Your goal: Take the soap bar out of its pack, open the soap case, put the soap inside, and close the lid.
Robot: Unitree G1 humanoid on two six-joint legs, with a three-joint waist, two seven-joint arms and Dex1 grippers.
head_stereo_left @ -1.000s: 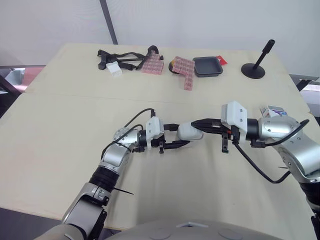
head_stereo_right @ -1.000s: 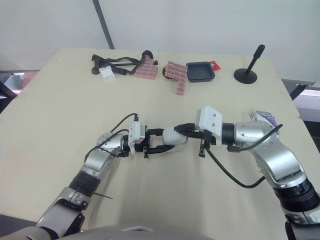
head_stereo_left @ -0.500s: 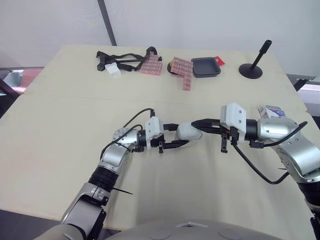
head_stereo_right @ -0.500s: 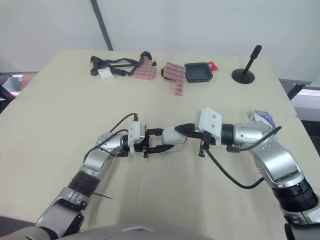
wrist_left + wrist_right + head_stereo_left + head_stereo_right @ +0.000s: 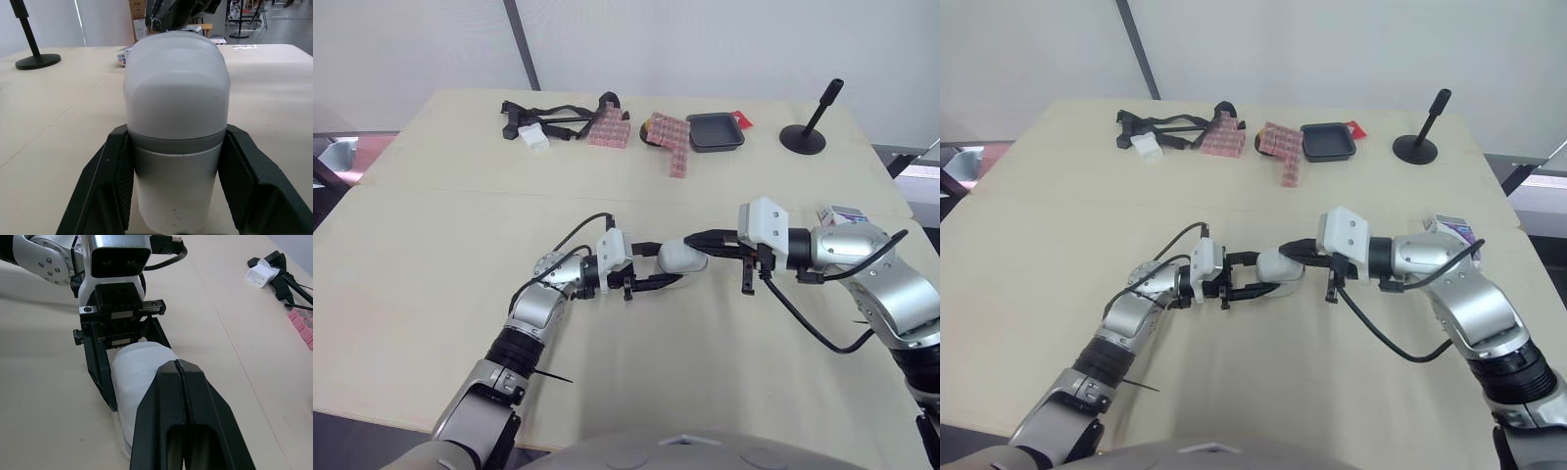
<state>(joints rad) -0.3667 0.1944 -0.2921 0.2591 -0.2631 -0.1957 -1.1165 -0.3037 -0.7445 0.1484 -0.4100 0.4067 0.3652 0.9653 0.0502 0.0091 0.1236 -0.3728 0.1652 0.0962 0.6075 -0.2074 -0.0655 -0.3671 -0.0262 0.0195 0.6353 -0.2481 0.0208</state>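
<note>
The soap case [image 5: 682, 257] sits at the middle of the worktop [image 5: 460, 255], clamped at its sides by the left pincer [image 5: 661, 264], whose two fingers [image 5: 112, 186] hold the grey base [image 5: 173, 196]; the pale lid [image 5: 176, 73] is down over that base, and whether a bar lies inside cannot be told through it. The right pincer [image 5: 177, 363] has its fingers pressed together into one narrow wedge with nothing between them; its tip lies over the rounded top of the lid, seemingly touching it. The soap pack [image 5: 843, 214] lies on the worktop well apart from the case, beside the right forearm.

The likeliest trouble is a slip; the lid is smooth and domed, so a closed tip pushing or prying at it may skate off the curve instead of catching the seam. A hard push could also twist the case between the left fingers, since they hold only the lower part; the case might then pivot, pop free and slide across the worktop. If the lid gives suddenly it may spring away or land out of reach. The two pincers stand very near one another, so an overshoot by the right could strike the left fingers. Should the case be empty, pressing the lid shut now would leave the bar in its pack.
</note>
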